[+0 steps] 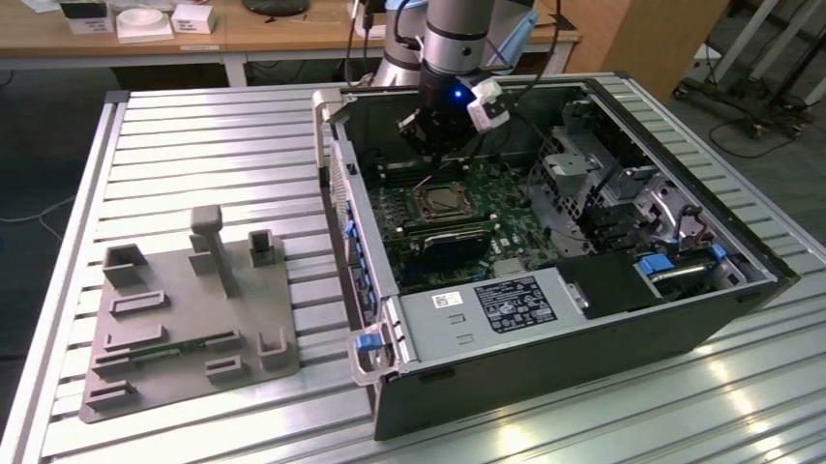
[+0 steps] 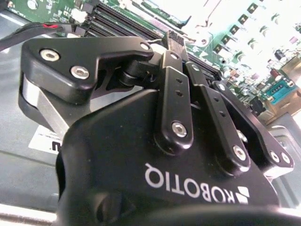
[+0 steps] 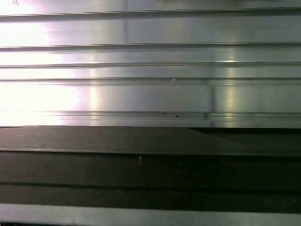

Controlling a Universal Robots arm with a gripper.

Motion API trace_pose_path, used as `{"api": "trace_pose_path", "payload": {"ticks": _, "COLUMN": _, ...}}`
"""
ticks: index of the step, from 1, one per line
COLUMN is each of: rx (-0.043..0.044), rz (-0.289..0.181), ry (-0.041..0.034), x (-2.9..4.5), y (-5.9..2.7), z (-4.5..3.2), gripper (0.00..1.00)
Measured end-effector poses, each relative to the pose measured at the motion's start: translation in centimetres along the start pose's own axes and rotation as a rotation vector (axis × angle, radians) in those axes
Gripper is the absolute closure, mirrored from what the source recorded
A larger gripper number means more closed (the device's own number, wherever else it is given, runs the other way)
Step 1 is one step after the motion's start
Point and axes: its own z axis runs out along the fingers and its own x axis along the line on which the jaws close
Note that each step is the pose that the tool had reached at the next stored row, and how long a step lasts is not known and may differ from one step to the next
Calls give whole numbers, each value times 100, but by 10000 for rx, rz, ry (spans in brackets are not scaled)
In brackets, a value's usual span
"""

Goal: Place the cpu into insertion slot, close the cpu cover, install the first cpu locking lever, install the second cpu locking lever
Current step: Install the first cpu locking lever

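The insertion slot (image 1: pixel 443 201) sits on the green board (image 1: pixel 504 188) inside the open computer case (image 1: pixel 339 169). It is a square socket with a dark centre and a bright silver rim. Being square it has no long axis to speak of, and its sides run parallel to the case walls.

The pincer (image 1: pixel 442 145) hangs from the arm above the board. In the exterior view the slot lies just below it in the picture, on the side toward the camera. I judge the pincer to be over the slot or a little beyond its far edge, and clear of the board. The pincer is pressed together, but whether it is pinching anything I cannot tell, since its black body hides part of its working end in the second wrist view.

Room is tight. The long black memory slots (image 1: pixel 446 230) run just beside the slot on its near side, and metal drive cages (image 1: pixel 606 188) rise toward the exterior view's right. The case wall stands close on the exterior view's left. A large grey box with a black label (image 1: pixel 501 304) fills the near end of the case.

The case lies on a ribbed aluminium worktop (image 1: pixel 193 145), which is shiny and throws glare. A grey fixture plate (image 1: pixel 181 319) with upright blocks rests well apart from the case, on the exterior view's left.
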Motion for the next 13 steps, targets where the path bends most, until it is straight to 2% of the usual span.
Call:
{"api": "trace_pose_path", "payload": {"ticks": 9, "rx": -4, "rz": -33, "ry": -3, "x": -3, "y": 37, "z": 13, "gripper": 90}}
{"api": "trace_pose_path", "payload": {"ticks": 13, "rx": -2, "rz": -33, "ry": -1, "x": -35, "y": 39, "z": 39, "gripper": 90}}
